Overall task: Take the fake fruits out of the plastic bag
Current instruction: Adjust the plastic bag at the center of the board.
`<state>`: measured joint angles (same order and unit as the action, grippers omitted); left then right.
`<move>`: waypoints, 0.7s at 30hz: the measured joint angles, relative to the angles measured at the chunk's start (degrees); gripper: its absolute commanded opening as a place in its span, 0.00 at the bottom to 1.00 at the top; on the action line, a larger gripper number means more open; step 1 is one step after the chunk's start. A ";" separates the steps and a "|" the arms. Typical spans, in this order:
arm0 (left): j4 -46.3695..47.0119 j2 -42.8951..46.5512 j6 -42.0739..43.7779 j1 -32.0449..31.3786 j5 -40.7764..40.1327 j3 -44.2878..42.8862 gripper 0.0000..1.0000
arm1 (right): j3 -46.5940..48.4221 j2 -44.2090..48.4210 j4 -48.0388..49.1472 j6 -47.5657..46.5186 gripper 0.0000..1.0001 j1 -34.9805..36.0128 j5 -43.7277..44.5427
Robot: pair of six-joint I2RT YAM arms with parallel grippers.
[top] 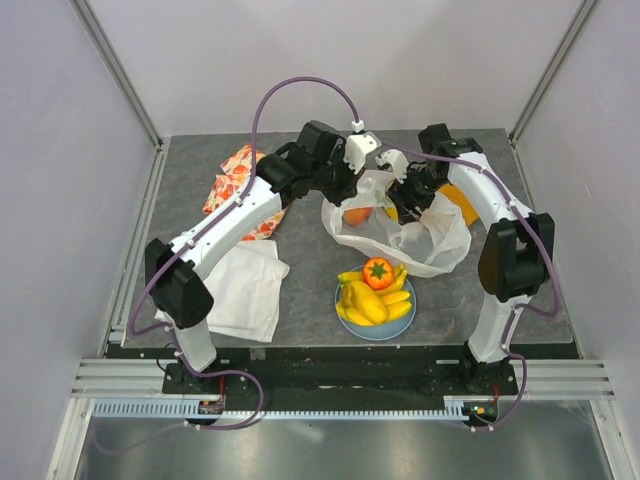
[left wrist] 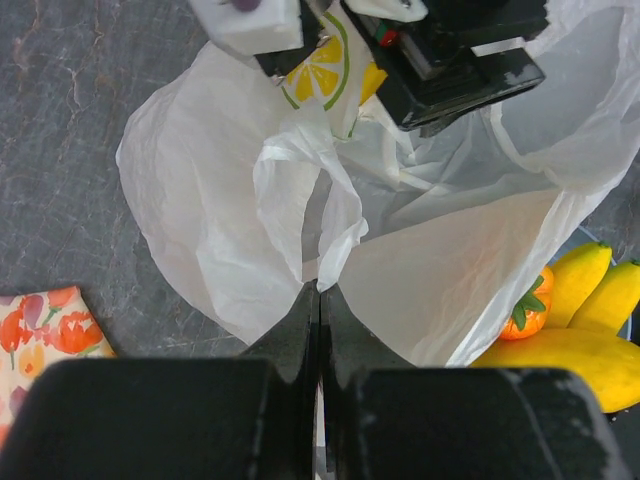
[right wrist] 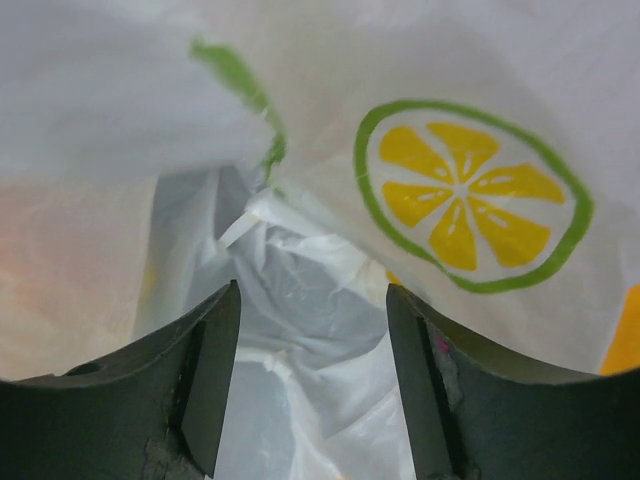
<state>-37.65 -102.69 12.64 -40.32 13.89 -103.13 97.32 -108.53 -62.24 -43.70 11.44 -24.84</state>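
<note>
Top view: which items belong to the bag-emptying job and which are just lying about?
Job: plastic bag, orange fruit inside it, bananas and red-orange fruit on the blue plate.
Lying about: floral cloth, white cloth.

No lettering, brand or number can be read anywhere. The only printed mark is a lemon-slice emblem [right wrist: 468, 196] (yellow segments inside a green ring) on the plastic bag [left wrist: 200, 200].
</note>
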 measured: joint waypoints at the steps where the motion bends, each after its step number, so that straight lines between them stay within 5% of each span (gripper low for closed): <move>1: 0.00 -0.09 0.00 0.00 0.17 -0.09 0.02 | 0.00 -0.46 1.18 0.50 0.68 0.04 0.57; 21: -0.02 -0.94 0.00 -0.04 3.43 -0.76 0.02 | 7.82 -14.62 8.37 7.21 0.77 0.09 6.91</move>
<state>-37.67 -103.63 12.64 -40.36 17.32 -103.90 105.14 -123.15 -53.87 -36.49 11.53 -17.93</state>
